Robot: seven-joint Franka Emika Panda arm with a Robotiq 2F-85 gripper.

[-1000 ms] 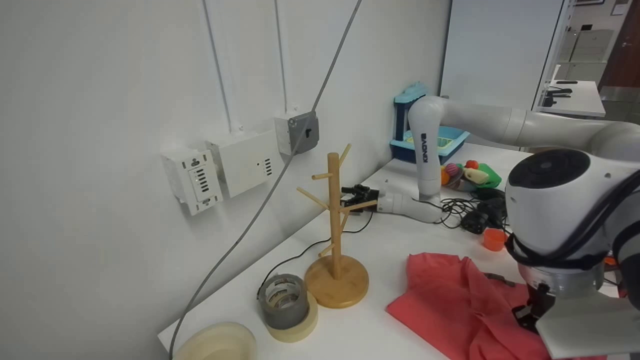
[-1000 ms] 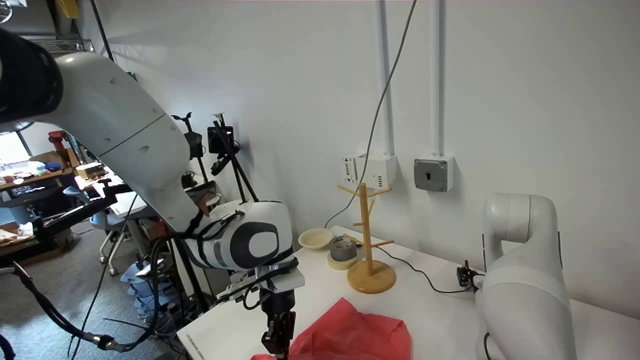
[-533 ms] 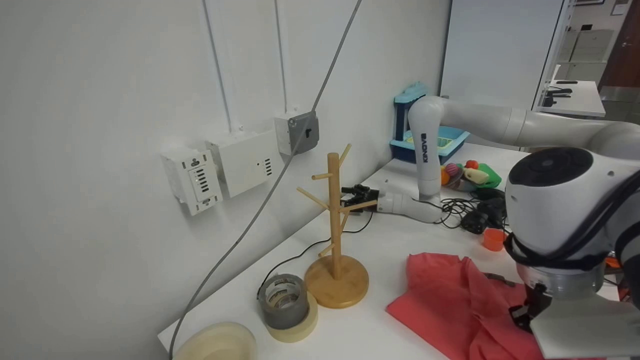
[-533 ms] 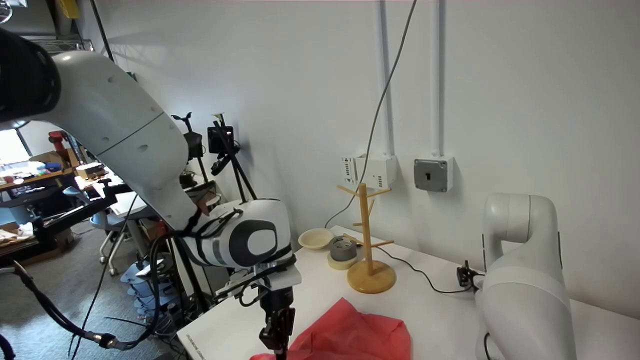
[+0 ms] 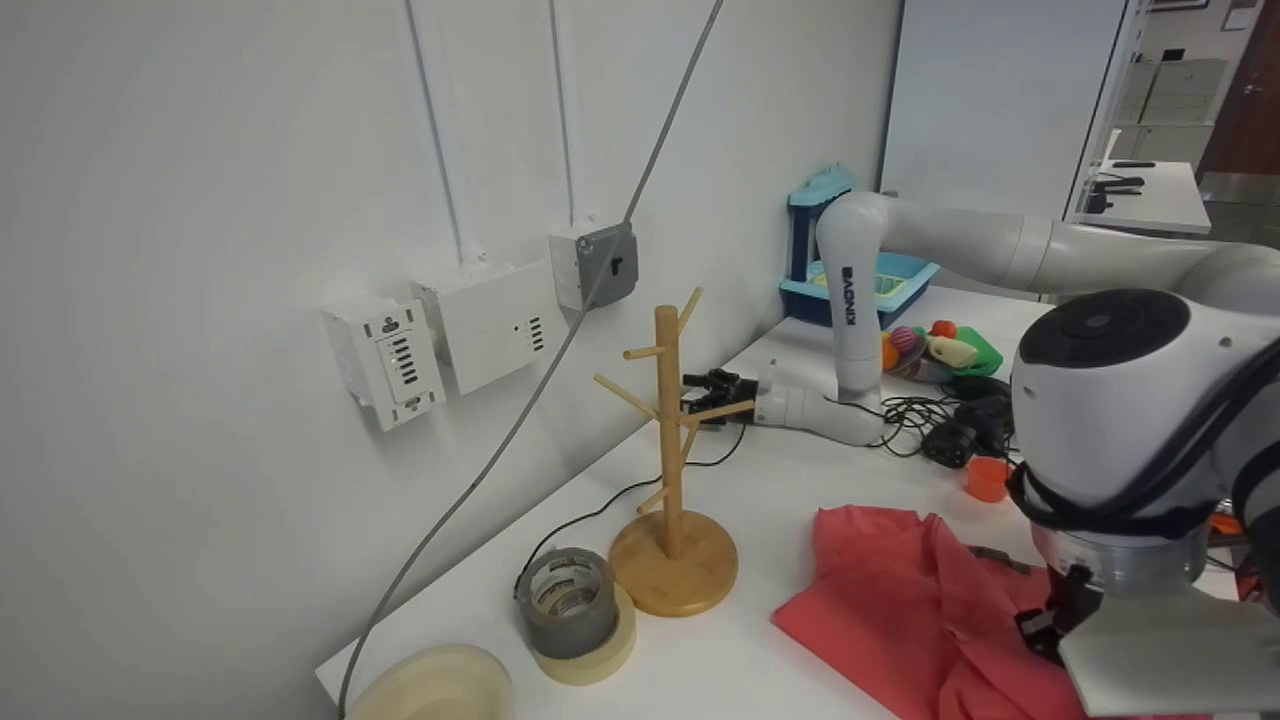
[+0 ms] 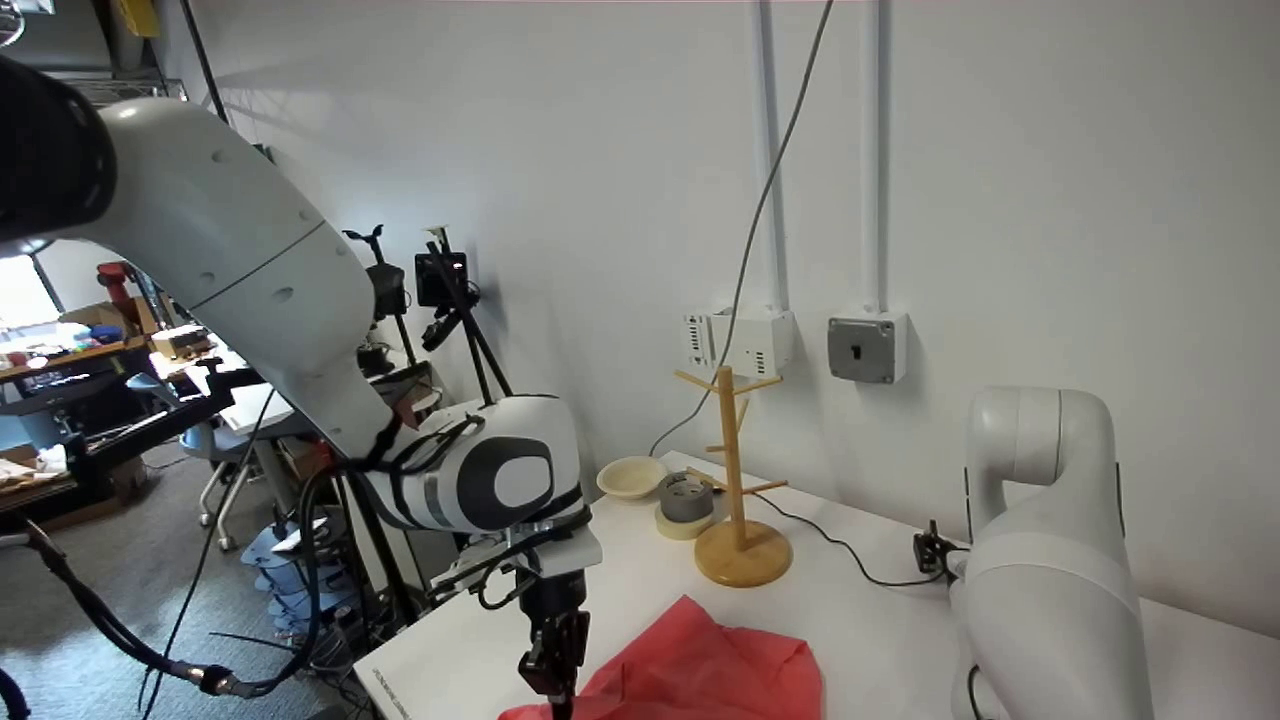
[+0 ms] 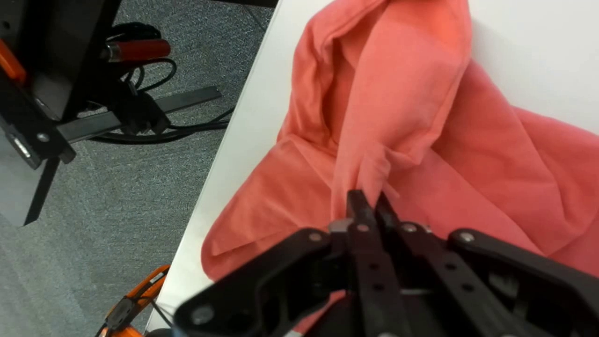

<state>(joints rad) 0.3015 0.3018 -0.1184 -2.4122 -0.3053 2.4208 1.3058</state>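
Seems at the grasping step, pinching tight in the gripper (image 7: 370,202) a fold of the red cloth (image 7: 402,93), bunched on the white table (image 7: 243,154) across centre and right of the wrist view, and probably calls next for moving slowly without losing the pinch.

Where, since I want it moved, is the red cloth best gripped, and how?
Probably from above, by the puckered fold the gripper pinches: there the red cloth bunches up enough to grip, while nearby it lies flatter on the table.
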